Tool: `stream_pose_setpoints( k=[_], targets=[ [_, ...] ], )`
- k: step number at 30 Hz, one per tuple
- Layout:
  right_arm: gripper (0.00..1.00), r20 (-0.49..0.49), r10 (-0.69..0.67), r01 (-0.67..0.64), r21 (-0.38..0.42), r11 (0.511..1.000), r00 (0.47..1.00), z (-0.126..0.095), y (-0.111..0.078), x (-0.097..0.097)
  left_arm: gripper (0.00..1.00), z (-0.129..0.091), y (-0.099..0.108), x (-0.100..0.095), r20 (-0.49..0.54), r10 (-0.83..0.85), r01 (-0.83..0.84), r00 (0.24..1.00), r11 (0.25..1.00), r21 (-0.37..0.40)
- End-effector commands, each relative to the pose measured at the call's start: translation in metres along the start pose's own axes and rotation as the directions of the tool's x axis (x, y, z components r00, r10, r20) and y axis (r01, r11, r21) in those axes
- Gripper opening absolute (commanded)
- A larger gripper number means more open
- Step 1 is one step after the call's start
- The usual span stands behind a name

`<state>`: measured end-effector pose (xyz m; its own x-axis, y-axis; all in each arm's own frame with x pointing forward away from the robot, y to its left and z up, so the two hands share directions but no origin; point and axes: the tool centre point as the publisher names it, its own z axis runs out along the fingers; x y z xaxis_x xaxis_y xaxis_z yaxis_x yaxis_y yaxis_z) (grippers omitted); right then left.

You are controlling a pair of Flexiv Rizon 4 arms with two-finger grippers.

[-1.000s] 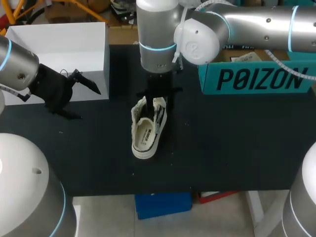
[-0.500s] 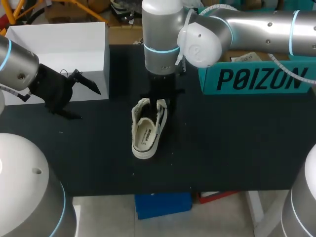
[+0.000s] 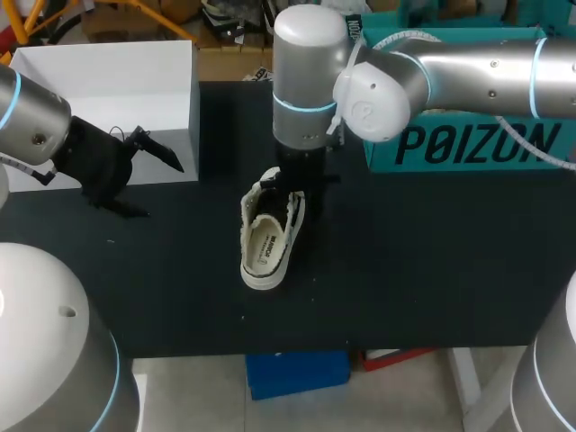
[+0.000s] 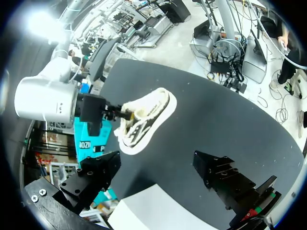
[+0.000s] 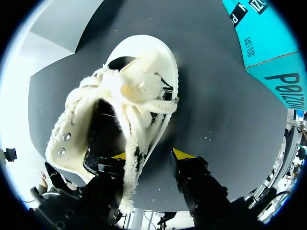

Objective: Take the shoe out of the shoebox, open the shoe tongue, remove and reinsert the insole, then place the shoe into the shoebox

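Across the black table (image 3: 432,270) a wide stretch of surface lies between the shoe (image 3: 250,229) and the front edge, and more to its right, before the teal shoebox (image 3: 468,144) at the back right, whose inside the right arm (image 3: 468,67) mostly hides. A white box (image 3: 108,90) stands back left, open upward. Outside both, mid-table, the shoe's long axis runs back to front, printed insole (image 3: 265,247) toward the front edge, laced end under the right gripper (image 5: 151,154), whose fingers stand apart, the frayed edge against one, the other clear. The left gripper (image 3: 166,192) gapes, holding nothing.
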<state>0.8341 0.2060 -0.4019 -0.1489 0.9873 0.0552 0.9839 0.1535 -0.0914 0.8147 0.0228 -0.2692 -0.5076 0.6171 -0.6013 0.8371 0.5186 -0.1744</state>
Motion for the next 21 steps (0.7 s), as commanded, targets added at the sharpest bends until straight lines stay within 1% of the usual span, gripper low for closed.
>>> stream_pose_setpoints(
  k=[1, 4, 5, 6, 7, 21],
  targets=[
    [0.44, -0.008, -0.004, 0.004, 0.003, 1.0, 1.0, 0.011, 0.003, 0.001, 1.0, -0.001, -0.001, 0.001, -0.001, 0.002, -0.002, 1.0, 1.0, -0.002],
    [0.42, -0.014, -0.006, 0.006, 0.005, 1.0, 1.0, 0.017, 0.004, 0.003, 1.0, -0.001, -0.001, 0.001, -0.001, 0.002, -0.002, 1.0, 1.0, -0.002],
    [0.33, -0.015, -0.007, 0.007, 0.006, 1.0, 1.0, 0.019, 0.004, 0.004, 1.0, -0.001, -0.001, 0.001, -0.001, 0.002, -0.002, 1.0, 1.0, -0.002],
    [0.05, -0.013, -0.006, 0.006, 0.009, 1.0, 1.0, 0.021, 0.004, 0.004, 1.0, -0.001, -0.001, 0.001, -0.001, 0.002, -0.002, 1.0, 1.0, -0.002],
    [0.0, -0.013, -0.007, 0.007, 0.013, 1.0, 1.0, 0.023, 0.004, 0.005, 1.0, -0.001, -0.001, 0.001, -0.001, 0.002, -0.002, 1.0, 1.0, -0.002],
    [0.0, -0.013, -0.007, 0.007, 0.014, 1.0, 1.0, 0.024, 0.004, 0.006, 1.0, -0.001, -0.001, 0.001, -0.001, 0.002, -0.002, 1.0, 1.0, -0.002]
  ],
)
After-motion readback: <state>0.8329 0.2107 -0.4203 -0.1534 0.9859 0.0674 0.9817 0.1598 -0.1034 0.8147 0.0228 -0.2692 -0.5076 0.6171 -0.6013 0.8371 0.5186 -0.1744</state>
